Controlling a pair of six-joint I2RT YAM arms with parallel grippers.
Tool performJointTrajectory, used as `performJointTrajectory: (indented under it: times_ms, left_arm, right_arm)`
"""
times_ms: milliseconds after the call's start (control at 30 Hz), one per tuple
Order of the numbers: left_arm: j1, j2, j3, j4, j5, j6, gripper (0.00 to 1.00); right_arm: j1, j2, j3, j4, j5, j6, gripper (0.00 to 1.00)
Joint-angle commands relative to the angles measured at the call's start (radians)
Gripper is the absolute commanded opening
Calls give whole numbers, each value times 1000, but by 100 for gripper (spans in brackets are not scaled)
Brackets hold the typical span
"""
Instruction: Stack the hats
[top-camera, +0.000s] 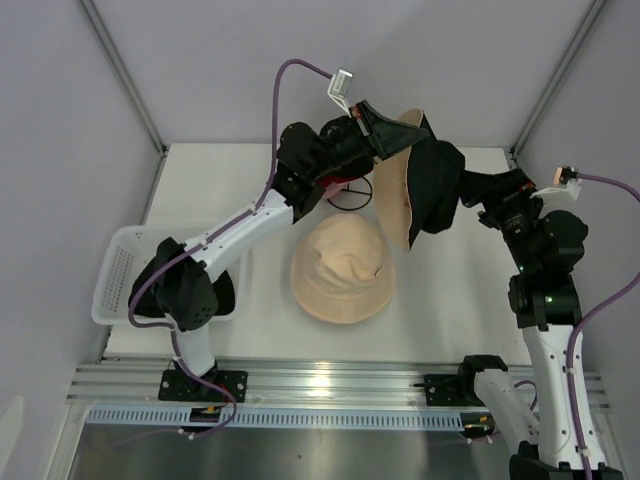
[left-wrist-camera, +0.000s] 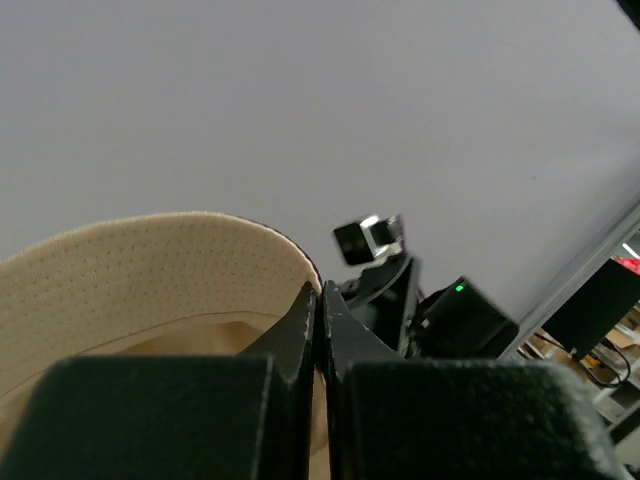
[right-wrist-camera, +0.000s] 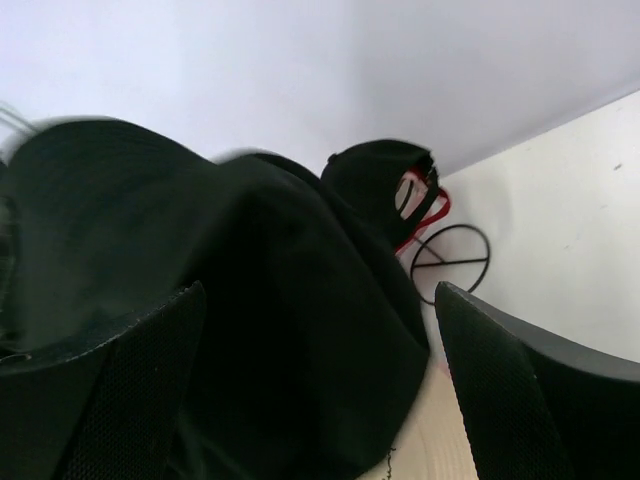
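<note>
My left gripper is raised over the back of the table, shut on the brim of the black bucket hat. That hat hangs on edge in the air. Its lining is beige, and its black outside faces right. My right gripper is open beside the black hat, apart from it. In the right wrist view the black hat fills the space between my spread fingers. The left wrist view shows my jaws closed on the beige brim. The beige bucket hat lies flat on the table below.
A black baseball cap with a red under-visor and a black wire hoop sit at the back, behind my left arm; both also show in the right wrist view. A white basket stands at the left edge.
</note>
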Motion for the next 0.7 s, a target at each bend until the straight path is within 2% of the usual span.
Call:
performJointTrajectory:
  times_ms: [0,67,167,200,333,467,667]
  left_arm:
    - [-5,-8,-79,127,55,-48,1]
    - [0,-70,-240,160,44,-31,1]
    - [17,-180,-384,174,34,24,1]
    - [23,-212,-496,173,25,36,1]
    - [79,-361,-651,98,-35,102,1]
    - [121,-461,-744,102,-34,96,1]
    - [141,-544,-707,-77,-84,136,1]
  right_arm:
    - [-5,-19,39,-64,76,-53,99]
    - [-4,-10,42,-72,47,-54,99]
    - [-5,25,28,-68,-11,-53,99]
    - [-5,33,24,-65,-39,-53,99]
    - [7,72,10,-44,-91,-68,100]
    - [36,92,13,-56,-56,-111,99]
    - [76,122,-4,-94,-5,-143,99]
